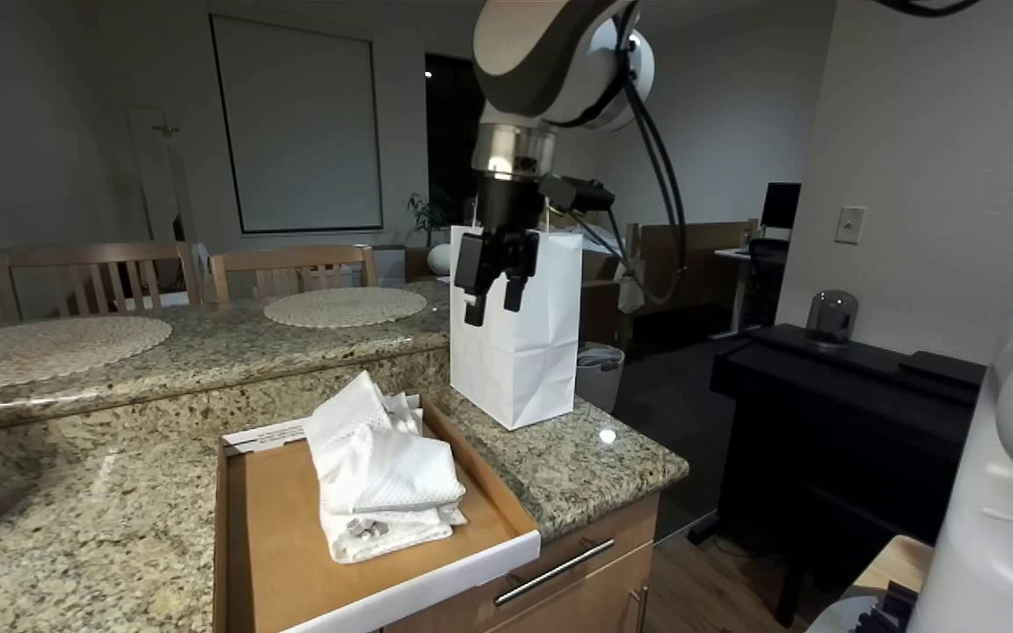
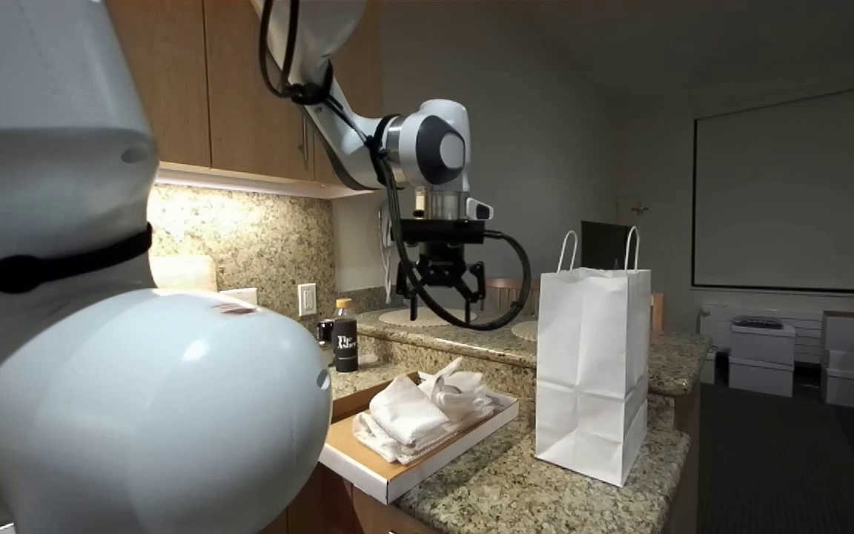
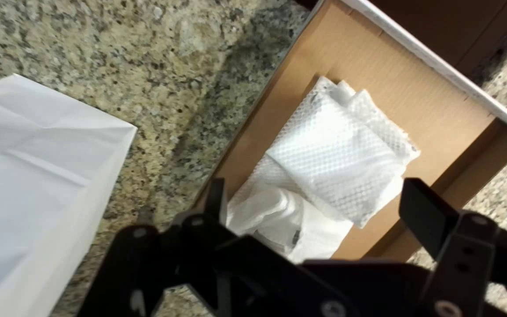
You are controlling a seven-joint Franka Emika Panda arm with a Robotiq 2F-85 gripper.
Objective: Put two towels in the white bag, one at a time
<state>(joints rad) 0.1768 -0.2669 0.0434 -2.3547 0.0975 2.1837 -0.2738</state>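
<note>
White textured towels (image 1: 410,475) lie folded and heaped in a shallow cardboard tray (image 1: 269,536); the pile also shows in an exterior view (image 2: 408,411) and the wrist view (image 3: 337,152). I cannot tell how many towels are in it. The white paper bag (image 2: 583,371) stands upright on the counter beside the tray, handles up; it shows too in an exterior view (image 1: 520,360) and at the left of the wrist view (image 3: 29,176). Its inside is hidden. My gripper (image 2: 440,311) is open and empty, pointing down, well above the tray; its fingers frame the towels in the wrist view (image 3: 315,196).
The granite counter (image 1: 102,545) steps up to a raised ledge with round woven placemats (image 1: 346,306). A dark bottle (image 2: 345,341) stands behind the tray. The bag is near the counter's end (image 1: 647,475). A cable loop (image 2: 523,282) hangs beside the gripper.
</note>
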